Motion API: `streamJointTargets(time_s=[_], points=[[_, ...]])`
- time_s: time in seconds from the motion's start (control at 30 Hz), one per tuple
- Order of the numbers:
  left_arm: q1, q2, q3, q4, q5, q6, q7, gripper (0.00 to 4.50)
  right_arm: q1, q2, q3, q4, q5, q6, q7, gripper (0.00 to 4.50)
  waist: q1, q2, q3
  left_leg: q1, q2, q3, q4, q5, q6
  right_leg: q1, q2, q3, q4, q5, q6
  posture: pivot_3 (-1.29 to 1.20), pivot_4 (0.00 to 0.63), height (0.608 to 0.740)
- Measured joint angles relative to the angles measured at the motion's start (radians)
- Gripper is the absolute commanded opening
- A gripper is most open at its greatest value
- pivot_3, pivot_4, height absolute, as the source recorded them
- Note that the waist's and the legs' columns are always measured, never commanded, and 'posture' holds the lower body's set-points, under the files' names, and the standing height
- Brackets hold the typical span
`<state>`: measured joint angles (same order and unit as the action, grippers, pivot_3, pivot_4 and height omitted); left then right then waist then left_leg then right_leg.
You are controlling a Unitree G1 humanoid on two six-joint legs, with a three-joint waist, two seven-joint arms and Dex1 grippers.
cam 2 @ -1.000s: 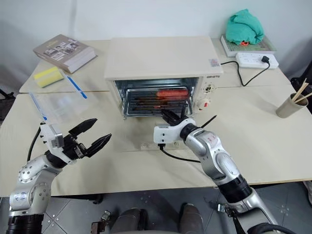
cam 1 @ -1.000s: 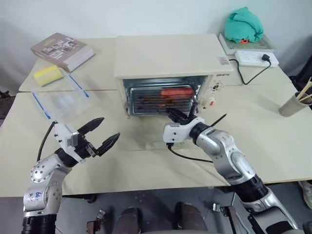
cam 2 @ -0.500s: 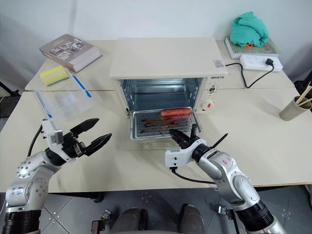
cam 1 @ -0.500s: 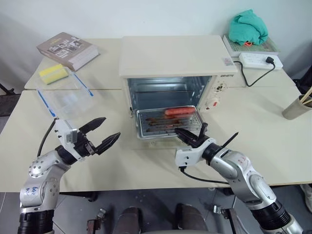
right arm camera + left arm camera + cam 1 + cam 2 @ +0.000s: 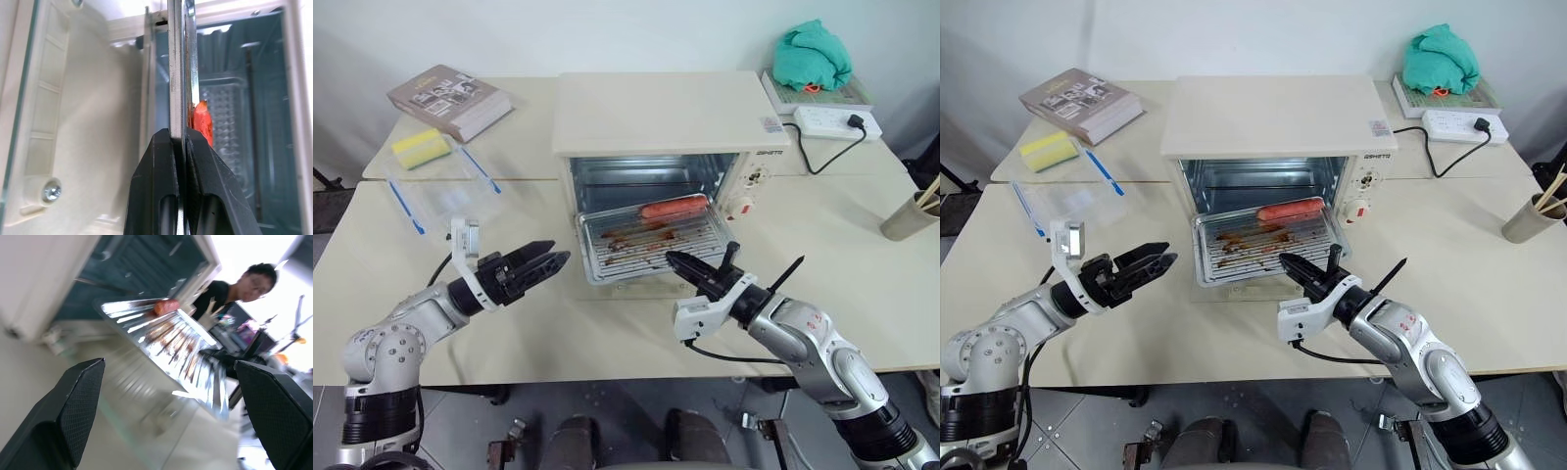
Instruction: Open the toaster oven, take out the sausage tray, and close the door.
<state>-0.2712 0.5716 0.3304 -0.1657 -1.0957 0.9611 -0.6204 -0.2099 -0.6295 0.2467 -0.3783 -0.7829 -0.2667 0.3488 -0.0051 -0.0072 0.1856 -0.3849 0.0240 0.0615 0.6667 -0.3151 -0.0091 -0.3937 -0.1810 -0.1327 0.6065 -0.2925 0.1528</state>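
While the toaster oven [image 5: 666,132] stands in the middle of the bench [image 5: 862,284] with its door [image 5: 73,122] folded down in front, we see the sausage tray [image 5: 651,240] drawn partway out of the oven's mouth, its far end inside and its near end over the lowered door. One red sausage [image 5: 674,207] lies across the tray's far end. Our right claw [image 5: 677,260], just in front of the oven, is pinched tight on the tray's near rim. Our left claw [image 5: 543,262] hovers to the left of the oven's front, beside the tray, its fingers spread and touching nothing.
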Motion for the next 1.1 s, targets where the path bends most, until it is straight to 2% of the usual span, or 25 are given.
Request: streamJointTargets(time_s=[0.13,0.33,0.43,0.7,0.73,0.87,1.03,1.1], points=[[-0.034,-0.027,0.001,0.025,-0.081,0.105,0.092,4.50,-0.001,-0.005,-0.013,0.023,-0.011,-0.036,-0.021,0.02,0.002,0.000,0.000,0.000,0.000,0.000,0.001,0.000,0.000,0.000,0.000,0.000,0.000,0.000,0.000,0.00,0.150,0.740],[-0.095,-0.107,0.006,0.102,-0.290,0.263,0.333,4.50,-0.001,-0.006,-0.012,0.028,-0.012,-0.097,-0.022,0.02,0.004,-0.001,0.000,0.000,0.000,-0.001,0.001,0.000,0.000,0.001,0.000,0.000,0.000,0.000,0.000,0.00,0.150,0.740],[-0.100,-0.133,0.001,0.139,-0.396,0.298,0.437,3.95,-0.001,-0.005,-0.009,0.028,-0.010,-0.113,-0.014,0.00,0.004,-0.001,0.000,0.000,0.000,-0.001,0.001,0.000,0.000,0.001,0.000,0.000,0.000,0.000,0.000,0.00,0.150,0.740],[-0.097,-0.152,-0.030,0.196,-0.634,0.261,0.705,1.52,-0.006,-0.005,-0.007,0.028,0.022,-0.159,0.026,0.00,0.004,-0.001,0.000,0.001,0.000,-0.001,0.002,0.000,0.000,0.002,0.000,0.001,0.000,0.000,0.000,0.00,0.150,0.740],[-0.097,-0.151,-0.033,0.201,-0.651,0.257,0.721,1.39,-0.006,-0.005,-0.007,0.028,0.023,-0.162,0.028,0.00,0.004,-0.001,0.000,0.001,0.000,-0.001,0.002,0.000,0.000,0.002,0.000,0.001,0.000,0.000,0.000,0.00,0.150,0.740],[-0.084,-0.085,-0.069,0.221,-0.791,0.248,0.782,0.13,-0.016,-0.005,-0.007,0.029,0.026,-0.169,0.038,0.00,0.004,-0.001,0.000,0.001,0.000,-0.001,0.002,0.000,0.000,0.002,0.000,0.001,0.000,0.000,0.000,0.00,0.150,0.740],[-0.076,-0.079,-0.080,0.227,-0.848,0.252,0.773,0.02,-0.023,-0.003,-0.007,0.029,0.050,-0.170,0.051,0.00,0.006,-0.001,0.000,0.001,-0.001,0.000,0.002,0.000,0.000,0.002,0.000,0.001,0.000,0.000,0.000,0.00,0.150,0.740],[-0.075,-0.080,-0.080,0.230,-0.847,0.259,0.766,0.00,-0.022,0.000,-0.008,0.027,0.097,-0.151,0.084,0.62,0.006,-0.001,0.000,0.001,-0.001,0.000,0.002,0.000,0.000,0.002,0.000,0.001,0.000,0.000,0.000,0.00,0.150,0.740]])
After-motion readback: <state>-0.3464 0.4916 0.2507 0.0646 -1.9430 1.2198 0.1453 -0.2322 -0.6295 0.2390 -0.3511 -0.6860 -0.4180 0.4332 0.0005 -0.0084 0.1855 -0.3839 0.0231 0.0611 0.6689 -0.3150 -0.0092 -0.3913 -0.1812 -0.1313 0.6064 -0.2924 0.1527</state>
